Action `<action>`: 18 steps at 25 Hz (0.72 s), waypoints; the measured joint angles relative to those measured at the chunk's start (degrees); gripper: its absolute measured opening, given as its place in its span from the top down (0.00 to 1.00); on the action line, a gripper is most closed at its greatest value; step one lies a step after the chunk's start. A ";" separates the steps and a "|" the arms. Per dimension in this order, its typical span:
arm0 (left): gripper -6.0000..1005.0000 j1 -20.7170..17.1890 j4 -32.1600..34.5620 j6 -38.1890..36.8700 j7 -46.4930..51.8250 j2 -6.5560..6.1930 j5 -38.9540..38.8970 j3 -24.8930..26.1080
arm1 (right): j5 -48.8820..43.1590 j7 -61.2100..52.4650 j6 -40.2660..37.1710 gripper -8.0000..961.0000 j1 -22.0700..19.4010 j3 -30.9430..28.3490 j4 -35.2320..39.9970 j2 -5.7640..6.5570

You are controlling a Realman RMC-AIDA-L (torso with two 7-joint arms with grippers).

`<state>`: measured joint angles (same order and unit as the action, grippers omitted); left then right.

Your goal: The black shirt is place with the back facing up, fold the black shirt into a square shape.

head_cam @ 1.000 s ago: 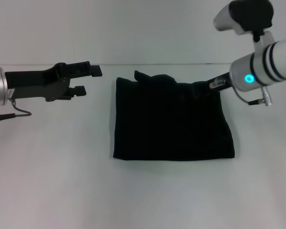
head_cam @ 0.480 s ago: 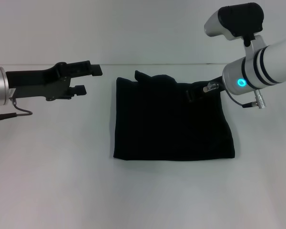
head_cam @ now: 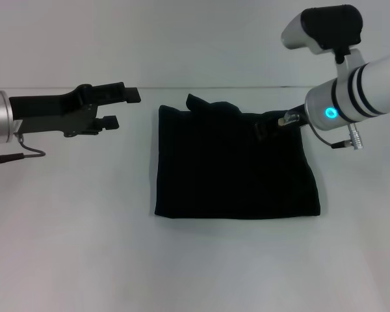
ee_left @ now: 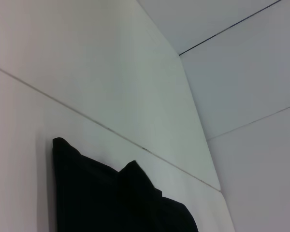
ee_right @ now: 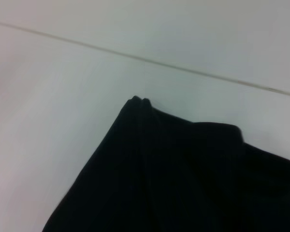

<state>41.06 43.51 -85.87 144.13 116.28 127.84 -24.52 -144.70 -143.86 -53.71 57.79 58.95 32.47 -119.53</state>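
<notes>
Shirt first: the black shirt (head_cam: 234, 166) lies folded into a rough square at the centre of the white table (head_cam: 84, 247), with a small bump of fabric poking up on its far edge toward 11 o'clock. No lettering shows on the side facing me. My left gripper (head_cam: 120, 108) hovers above the table at about 9 o'clock from the shirt, just beside its far left corner but apart from it, fingers spread and grasping nothing. My right gripper (head_cam: 273, 125) is down at the shirt's far right corner, around 1 o'clock, dark against the dark cloth; its fingers are nearly closed, but I cannot tell whether they pinch the fabric. From the right wrist I see only a rumpled corner of cloth on the table.
</notes>
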 joint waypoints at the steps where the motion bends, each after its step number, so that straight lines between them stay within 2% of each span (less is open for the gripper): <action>1: 0.07 -0.05 0.00 0.00 0.00 0.02 -0.03 0.00 | -0.06 -0.82 -0.31 0.94 -0.32 -0.02 0.68 0.03; 3: 0.07 -0.23 -0.04 0.01 0.01 0.07 -0.26 -0.01 | -0.31 -3.08 -1.83 0.96 -1.68 0.09 3.52 0.29; 4: 0.07 -0.28 -0.05 0.00 0.01 0.08 -0.37 0.00 | -0.75 -5.96 -5.06 0.96 -4.22 0.27 8.47 0.57; 5: 0.07 -0.36 -0.06 0.00 0.01 0.09 -0.58 -0.01 | -0.75 -5.96 -5.06 0.96 -4.22 0.27 8.47 0.57; 10: 0.07 -0.49 -0.09 0.01 -0.01 0.09 -1.46 0.09 | -3.36 -11.72 -11.47 0.96 -11.14 0.19 20.08 0.86; 13: 0.07 -0.41 -0.13 0.10 -0.15 0.08 -1.95 0.05 | -3.44 -12.11 -11.77 0.96 -12.40 -0.22 19.67 0.88; 18: 0.07 -0.13 -0.43 0.18 -0.22 0.08 -2.28 0.00 | -3.58 -11.70 -8.32 0.95 -12.02 -0.22 14.35 0.96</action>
<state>40.93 43.08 -85.69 143.91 116.37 125.56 -24.52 -148.28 -155.56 -62.04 45.77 58.73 46.81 -118.57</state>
